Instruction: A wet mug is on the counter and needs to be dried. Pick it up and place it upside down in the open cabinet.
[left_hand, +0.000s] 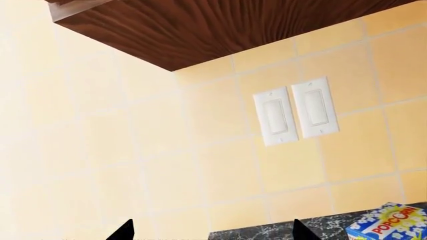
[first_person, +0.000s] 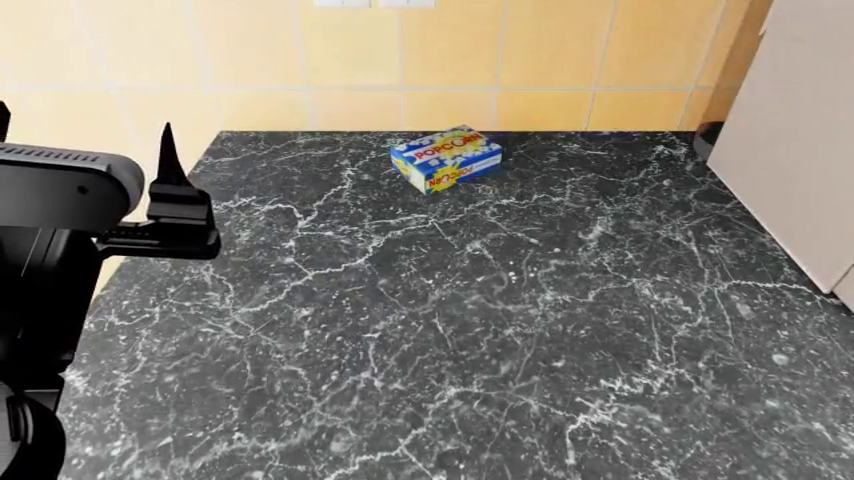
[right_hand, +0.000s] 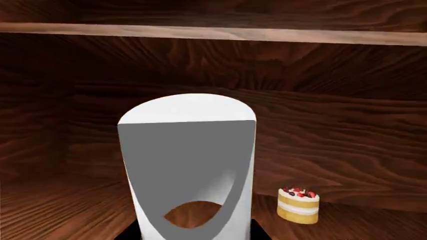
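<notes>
**Inspector:** One item, the mug (right_hand: 190, 165), fills the right wrist view, seemingly pinched by the right gripper, whose fingers are hidden. It stands on end inside the cabinet (right_hand: 333, 125).

**Clerk:** Beyond the mug?

**Inspector:** A small cake (right_hand: 298, 204) on the shelf. Left gripper (left_hand: 210, 231) spread, empty, over the desk (first_person: 467, 330).

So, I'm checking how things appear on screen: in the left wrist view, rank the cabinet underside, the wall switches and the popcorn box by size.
1. Cabinet underside, largest.
2. Wall switches.
3. Popcorn box, smallest, though the frame edge cuts it off and it may sit nearer, so its true size is unsure.
</notes>
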